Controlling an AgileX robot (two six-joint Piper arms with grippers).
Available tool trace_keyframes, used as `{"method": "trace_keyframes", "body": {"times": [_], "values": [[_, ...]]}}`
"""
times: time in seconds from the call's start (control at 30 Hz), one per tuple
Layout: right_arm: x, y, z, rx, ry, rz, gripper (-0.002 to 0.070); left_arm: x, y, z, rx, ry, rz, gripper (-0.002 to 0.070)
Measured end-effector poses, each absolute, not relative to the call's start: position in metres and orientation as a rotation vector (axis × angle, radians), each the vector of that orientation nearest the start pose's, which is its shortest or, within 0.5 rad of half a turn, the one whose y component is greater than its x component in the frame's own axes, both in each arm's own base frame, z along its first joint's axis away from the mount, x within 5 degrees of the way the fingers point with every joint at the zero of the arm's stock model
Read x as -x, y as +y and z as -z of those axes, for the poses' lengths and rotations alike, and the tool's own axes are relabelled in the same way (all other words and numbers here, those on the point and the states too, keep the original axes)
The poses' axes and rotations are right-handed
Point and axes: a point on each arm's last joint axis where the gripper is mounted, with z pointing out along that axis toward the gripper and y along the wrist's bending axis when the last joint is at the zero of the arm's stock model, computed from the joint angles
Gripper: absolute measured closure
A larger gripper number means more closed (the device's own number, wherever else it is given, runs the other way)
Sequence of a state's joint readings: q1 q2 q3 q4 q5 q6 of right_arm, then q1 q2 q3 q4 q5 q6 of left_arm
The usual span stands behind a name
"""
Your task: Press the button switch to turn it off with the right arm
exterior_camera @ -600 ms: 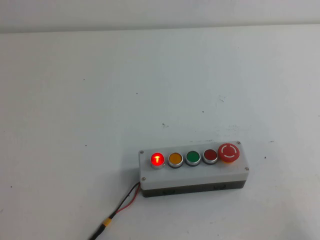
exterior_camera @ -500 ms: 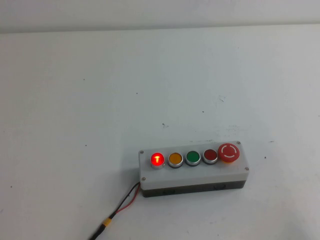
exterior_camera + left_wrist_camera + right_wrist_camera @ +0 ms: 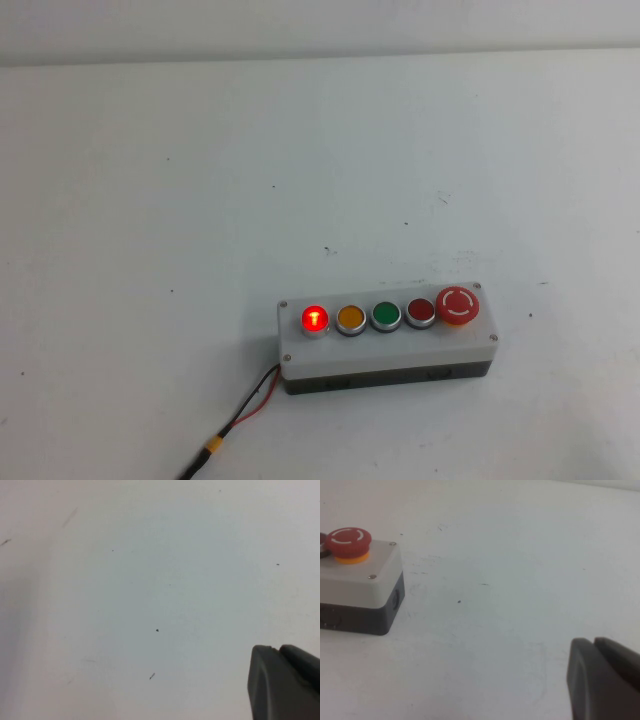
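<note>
Clearly nothing is pressed yet: the small round glowing red button switch [image 3: 315, 320] sits lower centre, lit. Both grippers, right gripper [image 3: 605, 680] and left gripper [image 3: 285, 682], show lower right in their wrist views; whether the fingers are open or closed I cannot tell. Next, the right one must reach it.

From my remote station, the high view shows a plain white tabletop [image 3: 200, 200] filling nearly the whole scene — matte, evenly lit, with no hard shadows. Small dark specks and faint scuff marks are scattered across it. Along the far edge the tabletop meets a pale, off-white wall [image 3: 320, 25], the seam running straight across the top of the view. The left wrist view shows the same white surface, dotted with a few tiny flecks and a short grey streak — a soft shadow darkens one side. Light is diffuse and cool throughout.
</note>
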State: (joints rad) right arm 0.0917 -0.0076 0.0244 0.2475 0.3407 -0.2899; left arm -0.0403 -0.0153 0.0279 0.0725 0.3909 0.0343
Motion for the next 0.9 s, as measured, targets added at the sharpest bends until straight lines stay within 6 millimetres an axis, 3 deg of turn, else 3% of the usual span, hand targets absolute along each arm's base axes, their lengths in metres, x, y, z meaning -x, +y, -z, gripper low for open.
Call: {"method": "trace_keyframes", "body": {"times": [0.43,0.6,0.77,0.9], "values": [[-0.053,0.014,-0.179,0.138,1.794,-0.163,0.0692,-0.052,0.0,-0.17,-0.115,1.883,-0.068,0.0677],[-0.054,0.017,-0.186,-0.02,1.731,-0.343,0.0692,-0.052,0.0,-0.17,-0.115,1.883,-0.068,0.0677],[-0.055,0.016,-0.196,-0.305,1.607,-0.619,0.0692,-0.052,0.0,-0.17,-0.115,1.883,-0.068,0.0677],[-0.056,0.013,-0.201,-0.433,1.536,-0.707,0.0692,-0.052,0.0,-0.17,-0.115,1.883,-0.068,0.0677]]}}
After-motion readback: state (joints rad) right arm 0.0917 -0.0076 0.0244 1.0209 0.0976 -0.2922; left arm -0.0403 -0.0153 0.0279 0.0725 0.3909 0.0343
